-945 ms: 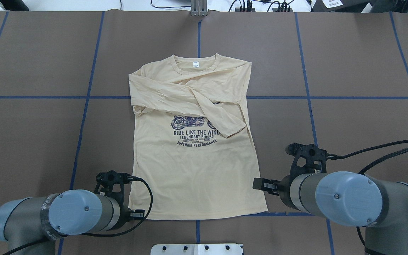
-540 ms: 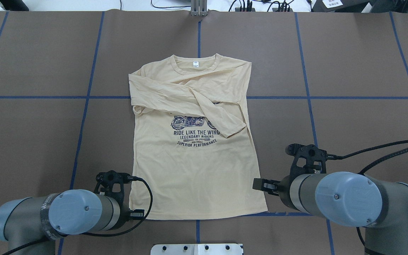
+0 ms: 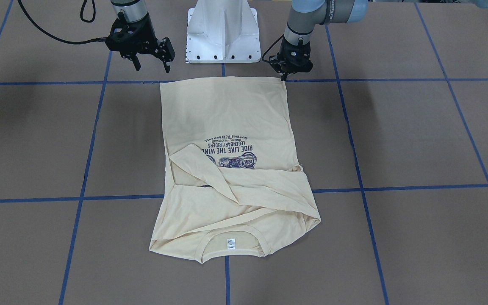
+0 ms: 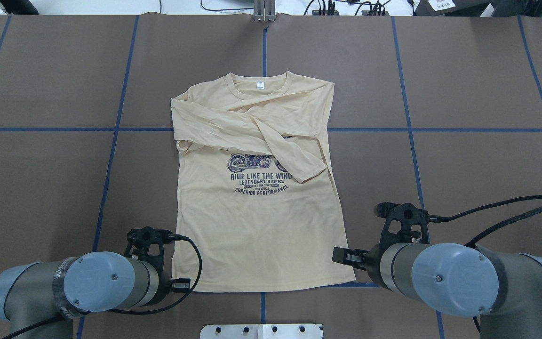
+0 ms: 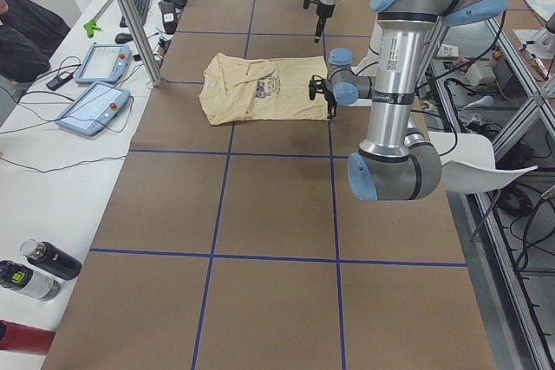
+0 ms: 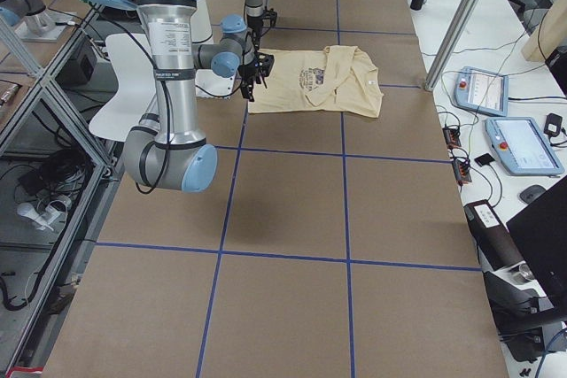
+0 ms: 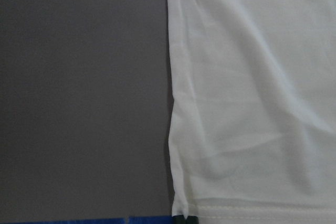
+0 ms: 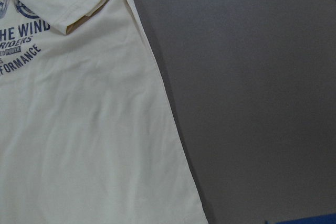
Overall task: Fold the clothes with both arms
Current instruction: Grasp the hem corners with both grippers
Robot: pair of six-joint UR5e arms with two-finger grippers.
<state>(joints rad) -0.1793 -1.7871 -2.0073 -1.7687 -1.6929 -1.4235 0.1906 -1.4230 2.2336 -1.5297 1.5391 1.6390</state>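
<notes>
Honestly, I fear a lopsided lift: the T-shirt [image 4: 257,226] lies flat mid-tabletop [image 4: 464,94], hem at 6 o'clock overhead. The left gripper [image 3: 286,74] pinches narrow on the 7 o'clock corner, while the right gripper [image 3: 153,67] hangs wide near the 5 o'clock corner and may miss it.

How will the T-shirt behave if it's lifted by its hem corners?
Probably floppy: the T-shirt lies flat with soft wrinkles, so it should sag between the corners. Likely light, since the cloth looks thin. The folded sleeves may slide loose.
</notes>
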